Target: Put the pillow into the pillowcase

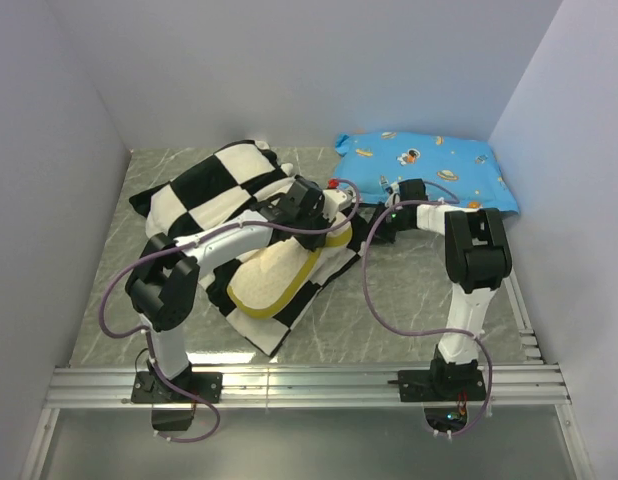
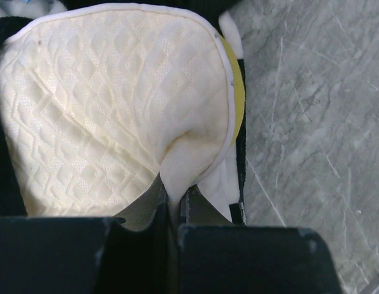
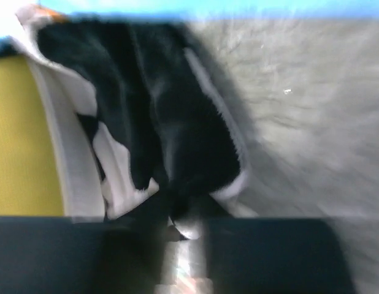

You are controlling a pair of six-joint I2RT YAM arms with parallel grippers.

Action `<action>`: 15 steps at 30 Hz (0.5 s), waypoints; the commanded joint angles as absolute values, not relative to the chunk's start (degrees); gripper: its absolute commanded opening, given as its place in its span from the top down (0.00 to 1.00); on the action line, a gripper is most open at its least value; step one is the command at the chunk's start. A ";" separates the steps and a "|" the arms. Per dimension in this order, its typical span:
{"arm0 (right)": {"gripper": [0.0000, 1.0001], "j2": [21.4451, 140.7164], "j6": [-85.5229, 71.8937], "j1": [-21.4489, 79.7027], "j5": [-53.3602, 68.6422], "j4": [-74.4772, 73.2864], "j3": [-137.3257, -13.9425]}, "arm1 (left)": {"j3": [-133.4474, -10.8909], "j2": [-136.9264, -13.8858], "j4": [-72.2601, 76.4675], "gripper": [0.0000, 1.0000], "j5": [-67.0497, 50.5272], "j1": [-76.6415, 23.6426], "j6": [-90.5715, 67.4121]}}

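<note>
Here, my left end effector (image 2: 174, 208) is clenched on a fold of the pillow (image 2: 103, 104), whose quilted cream face spreads just ahead of it, with the grey table (image 2: 312, 122) to its right. My right end effector (image 3: 180, 226) pinches the pillowcase (image 3: 177, 135), bunched just ahead; the pillow's yellow edge lies to its left.

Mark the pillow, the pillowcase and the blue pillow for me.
pillow (image 1: 272, 272): top view, cream quilted face.
pillowcase (image 1: 217, 182): top view, far checkered panel.
blue pillow (image 1: 429, 165): top view, printed top face.
</note>
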State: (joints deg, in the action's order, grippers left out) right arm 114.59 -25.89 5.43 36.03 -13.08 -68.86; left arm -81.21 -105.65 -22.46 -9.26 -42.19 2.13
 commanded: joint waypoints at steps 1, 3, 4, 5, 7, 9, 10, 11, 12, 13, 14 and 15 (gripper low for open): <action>1.00 115.06 -26.63 6.86 44.44 -10.37 -66.10 | -79.11 -101.61 -23.21 1.00 -8.63 -40.87 0.35; 1.00 107.87 -25.23 6.68 49.46 -9.67 -62.50 | -79.01 -101.78 -23.55 1.00 -5.81 -39.38 -2.11; 1.00 104.80 -25.05 6.59 51.83 -9.49 -61.10 | -78.84 -101.86 -23.55 1.00 -4.67 -38.85 -2.20; 1.00 98.15 -25.14 6.42 56.12 -9.32 -58.65 | -78.58 -101.95 -23.47 1.00 -1.79 -38.41 -2.46; 1.00 91.79 -24.26 6.24 60.45 -11.42 -57.14 | -78.31 -102.39 -23.29 1.00 0.61 -37.27 -2.99; 1.00 84.14 -22.60 5.89 66.49 -15.53 -56.08 | -79.44 -103.35 -24.16 1.00 5.60 -35.61 -3.60; 1.00 82.11 -21.63 5.37 67.84 -17.21 -55.64 | -79.98 -104.66 -24.78 1.00 6.93 -34.81 -3.60; 1.00 79.04 -20.14 5.19 69.07 -19.49 -55.90 | -80.50 -105.37 -25.13 1.00 8.16 -34.11 -3.60; 1.00 77.88 -16.82 5.10 70.91 -24.99 -55.99 | -80.94 -105.90 -24.70 1.00 10.87 -32.10 -3.69; 1.00 77.09 -14.87 4.75 71.80 -28.01 -56.25 | -81.21 -106.69 -24.18 1.00 12.03 -30.86 -3.78; 1.00 75.95 -12.85 4.57 72.24 -31.08 -56.77 | -81.47 -107.05 -23.73 1.00 13.09 -29.54 -3.78; 1.00 75.50 -8.92 4.22 72.68 -36.51 -56.95 | -82.52 -107.40 -23.47 1.00 14.05 -26.92 -4.30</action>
State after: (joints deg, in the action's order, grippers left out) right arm 77.38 -17.45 5.39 61.36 -20.03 -56.12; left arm -80.05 -104.49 -24.53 0.21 -34.30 -4.01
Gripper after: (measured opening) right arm 0.020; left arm 0.081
